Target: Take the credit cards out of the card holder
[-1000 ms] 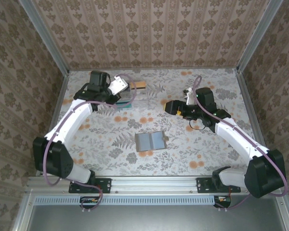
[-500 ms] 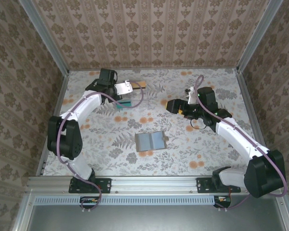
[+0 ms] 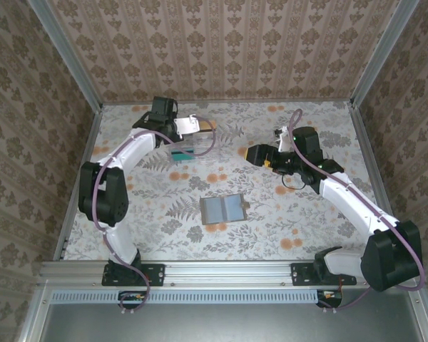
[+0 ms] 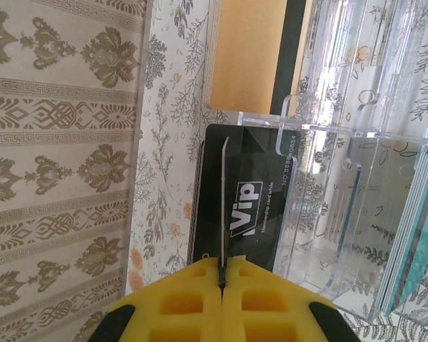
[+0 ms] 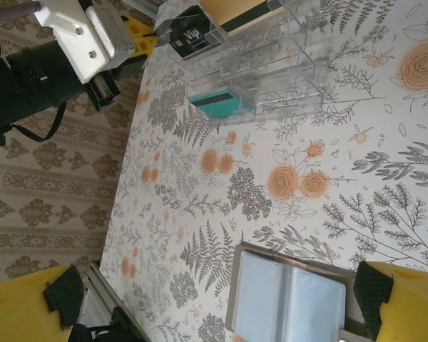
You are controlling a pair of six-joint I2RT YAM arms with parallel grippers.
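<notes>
Far left of the table (image 3: 157, 228): left gripper (image 4: 222, 274), yellow jaws pressed together on one credit card (image 4: 222, 206), thin, pale, seen edge-on, pinched by its near end and pointed at the far end of the clear tray (image 4: 357, 142); so held, by judgement, for sliding edge-first into a slot. Just behind the held card: black card (image 4: 260, 192) marked "Vip", at the tray's far end, whether inside a slot or leaning against the wall not clear. At the tray's near end: teal cards (image 4: 414, 235), standing on edge together in one compartment, kept sorted by the dividers. Just right of the left gripper and in the far part of the tray: tan card with a dark stripe. Mid-table, nearer and to the right of the tray: card holder (image 3: 223, 209), lying flat and opened out, both pocket faces up, well apart from the left gripper and its card; opened this way, presumably, for access to the pockets; whether further cards sit inside not to be told. Right of centre, beyond the card holder: right gripper (image 3: 255, 154), fingers spread wide, nothing between them, raised off the table; from its own camera, the card holder framed low between the two fingers, no contact; placed, by judgement, ready for a descent on the holder.
</notes>
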